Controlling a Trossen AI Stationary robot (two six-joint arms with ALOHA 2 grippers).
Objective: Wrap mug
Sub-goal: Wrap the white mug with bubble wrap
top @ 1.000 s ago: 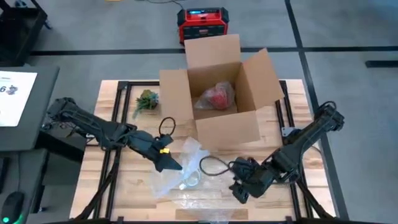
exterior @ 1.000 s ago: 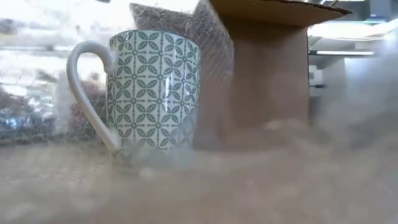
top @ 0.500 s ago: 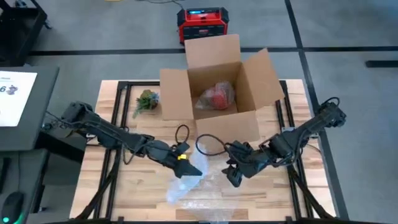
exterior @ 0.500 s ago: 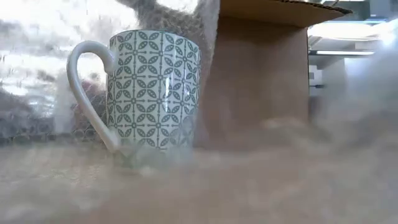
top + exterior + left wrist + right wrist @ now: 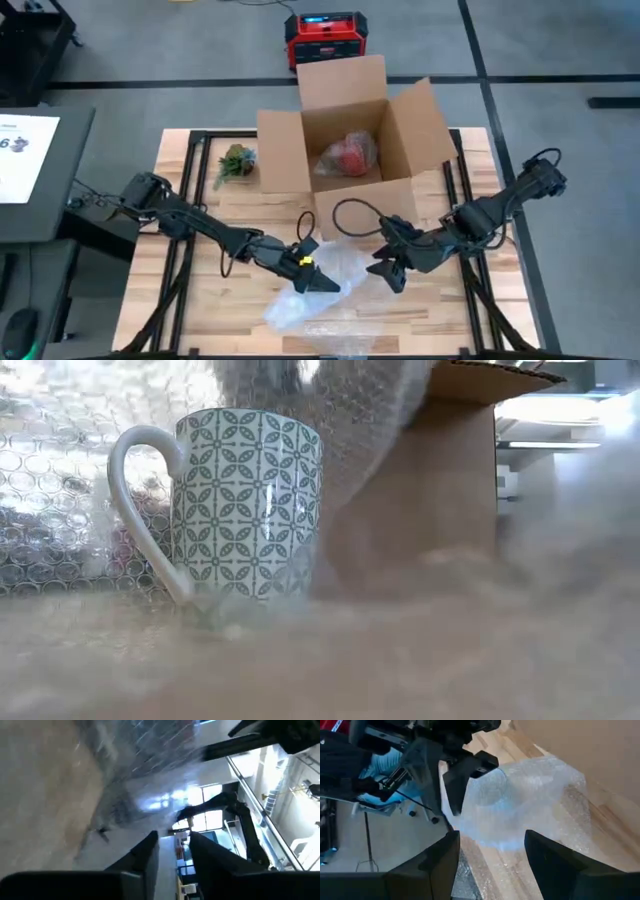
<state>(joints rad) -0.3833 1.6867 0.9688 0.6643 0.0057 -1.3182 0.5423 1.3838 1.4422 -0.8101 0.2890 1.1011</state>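
Step in hand: the bubble wrap (image 5: 325, 290) is being folded over the patterned mug (image 5: 245, 505), as I read it; the sheet drapes up and across behind the mug in the low view.
Mug: it stands upright on the wrap near the tabletop's (image 5: 200, 305) front edge, handle out to one side; from above it is hidden under the plastic.
Left gripper (image 5: 318, 282): low over the wrap's middle, fingers (image 5: 145, 857) pinched close on an edge of the sheet, which streams off their tips in the left wrist view.
Right gripper (image 5: 392, 270): just beside the wrap on the box side, fingers (image 5: 437, 865) spread apart and holding nothing, the sheet lying ahead of them.
Next move: likely the left carries its flap right over the mug while the right takes or pins the far edge; the film is limp and springy, so it will want holding down.
Around: an open cardboard box (image 5: 350, 150) sits behind, with a red object already wrapped in plastic (image 5: 347, 156) inside, and a small green sprig (image 5: 234, 162) lies on the tabletop to the box's left.
In the way: the box's front wall stands close behind the wrap, and the two grippers work near each other, so space is tight.
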